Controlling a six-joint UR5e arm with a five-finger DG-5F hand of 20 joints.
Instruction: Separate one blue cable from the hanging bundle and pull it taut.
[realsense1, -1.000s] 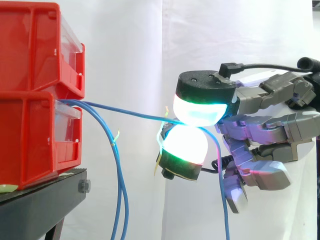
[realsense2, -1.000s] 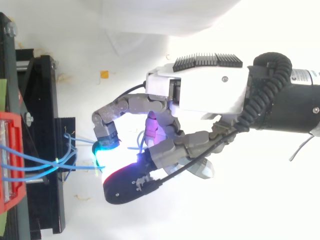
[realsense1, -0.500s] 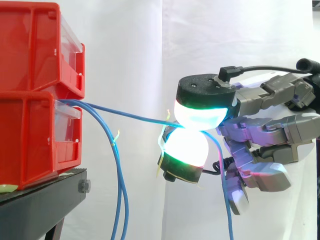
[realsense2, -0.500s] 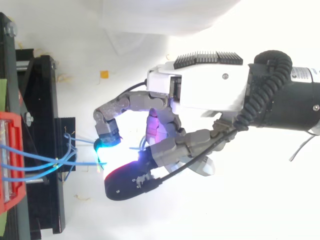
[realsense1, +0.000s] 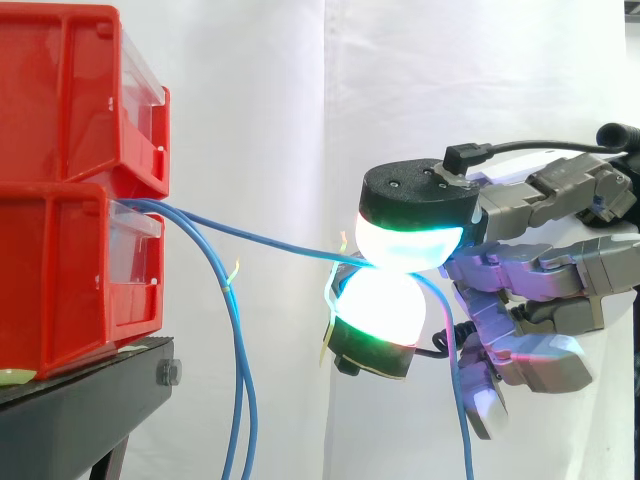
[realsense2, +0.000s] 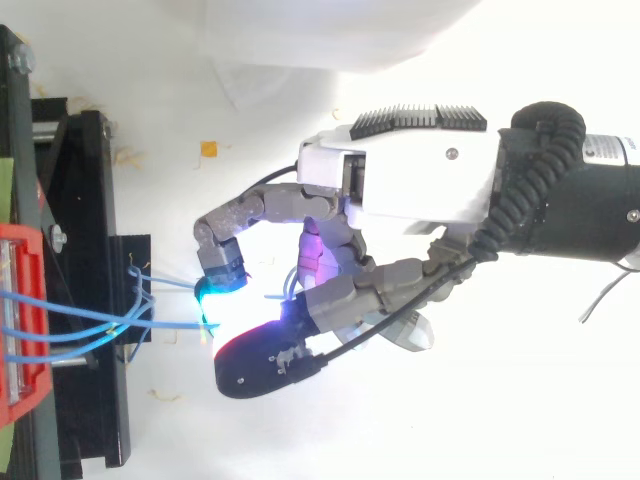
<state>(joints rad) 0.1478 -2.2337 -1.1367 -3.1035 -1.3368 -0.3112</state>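
Observation:
Several thin blue cables come out of the lower red bin (realsense1: 70, 280). One blue cable (realsense1: 250, 238) runs in a nearly straight line from the bin to my hand (realsense1: 520, 270), which pinches it between two glowing fingertips (realsense1: 405, 240) stacked one above the other. Past the pinch its free end (realsense1: 462, 420) hangs down. The other blue cables (realsense1: 236, 380) droop in a loop below the bin. From above, the hand (realsense2: 400, 200) reaches left toward the bins with the cables (realsense2: 90, 325) fanning out to it.
Two red bins (realsense1: 75, 90) are stacked on a black stand (realsense1: 90, 400) at the left. A white curtain hangs behind. In the top view the stand (realsense2: 90, 240) lies along the left edge, with small scraps on the white floor.
My hand has shifted a little to the right and down, away from the bins, drawing the pinched cable straighter. The hanging cables have stayed put.

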